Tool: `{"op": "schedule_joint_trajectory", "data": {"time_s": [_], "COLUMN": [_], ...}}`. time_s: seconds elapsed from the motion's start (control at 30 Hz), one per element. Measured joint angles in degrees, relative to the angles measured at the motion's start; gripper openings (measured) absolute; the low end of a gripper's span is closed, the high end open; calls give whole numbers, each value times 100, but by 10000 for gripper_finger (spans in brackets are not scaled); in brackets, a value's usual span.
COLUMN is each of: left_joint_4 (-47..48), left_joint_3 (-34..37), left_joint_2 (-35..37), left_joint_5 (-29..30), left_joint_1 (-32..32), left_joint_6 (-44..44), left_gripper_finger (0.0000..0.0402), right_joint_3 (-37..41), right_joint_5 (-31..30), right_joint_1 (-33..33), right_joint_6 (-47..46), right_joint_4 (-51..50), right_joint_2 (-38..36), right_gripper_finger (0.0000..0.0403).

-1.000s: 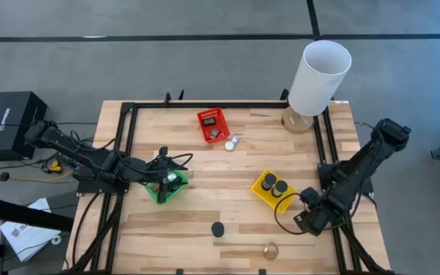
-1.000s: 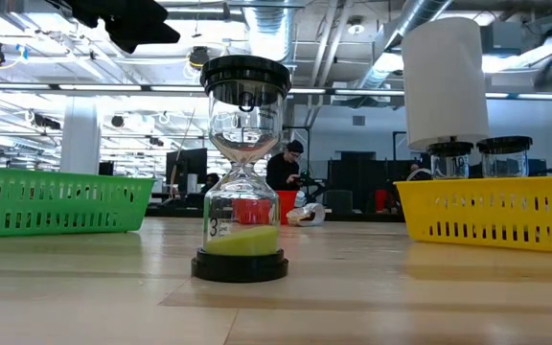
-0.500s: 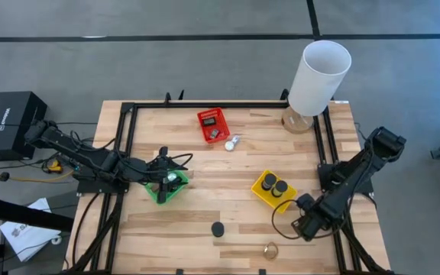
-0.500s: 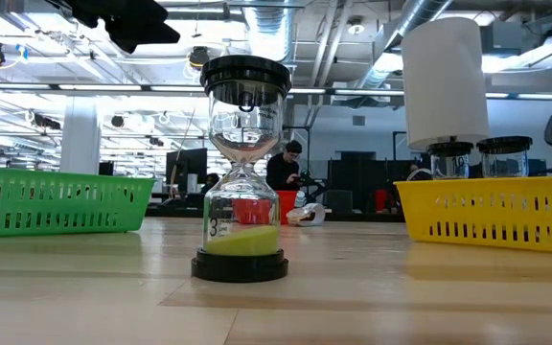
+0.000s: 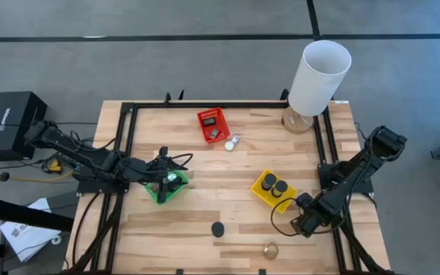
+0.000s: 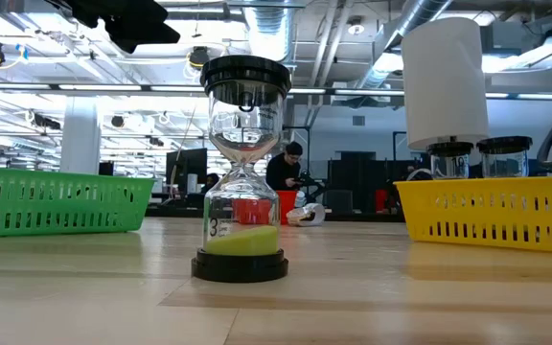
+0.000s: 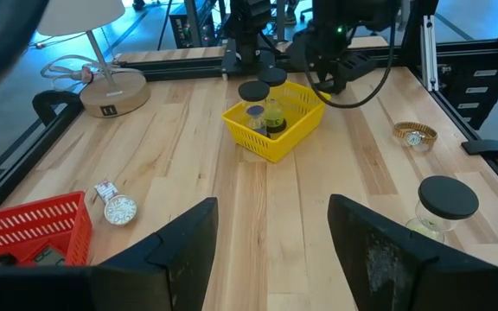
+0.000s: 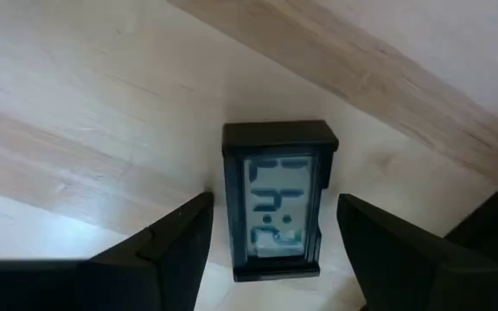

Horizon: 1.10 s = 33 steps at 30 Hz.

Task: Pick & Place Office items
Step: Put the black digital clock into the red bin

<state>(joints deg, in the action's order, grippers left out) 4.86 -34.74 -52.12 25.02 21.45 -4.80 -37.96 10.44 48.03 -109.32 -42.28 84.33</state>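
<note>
The right gripper [image 8: 271, 259] hangs spread right over a small black digital clock [image 8: 277, 203] lying face up on the tabletop [image 5: 205, 248], between its fingers, its long axis running along the gap. This arm is plainly the nearer one. The left gripper [image 7: 271, 250], also spread, waits at the green basket [image 5: 166, 189]. Counted: one loose hourglass timer [image 5: 218, 228], one gold wristwatch [image 5: 270, 249], two timers in the yellow basket [image 5: 264, 196], then one red basket [image 5: 211, 124] beyond.
</note>
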Motion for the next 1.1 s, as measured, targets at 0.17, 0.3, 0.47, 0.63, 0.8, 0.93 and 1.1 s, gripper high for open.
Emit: {"op": "schedule_joint_trajectory", "data": {"time_s": [0.17,0.3,0.47,0.63,0.8,0.93,1.1], "left_joint_4": [0,0,0,0,0,0,-3], "left_joint_3": [0,0,0,0,0,0,0], "left_joint_2": [0,0,0,0,0,0,0], "left_joint_5": [-1,1,1,-1,-1,-1,-1], "left_joint_1": [0,0,0,0,0,0,0], "left_joint_6": [0,-13,-14,-15,-15,-17,-17], "left_gripper_finger": [214,214,214,214,214,214,214], "right_joint_3": [58,69,63,58,-15,-314,-833], "right_joint_5": [2,-34,-120,-125,-319,-683,-1169], "right_joint_1": [-31,-31,-46,-82,-86,-81,-81], "right_joint_6": [159,289,343,479,498,630,776], "right_joint_4": [29,148,107,77,-223,-1087,-1957], "right_joint_2": [-12,5,9,9,16,-18,-435], "right_gripper_finger": [240,234,195,154,144,145,139]}}
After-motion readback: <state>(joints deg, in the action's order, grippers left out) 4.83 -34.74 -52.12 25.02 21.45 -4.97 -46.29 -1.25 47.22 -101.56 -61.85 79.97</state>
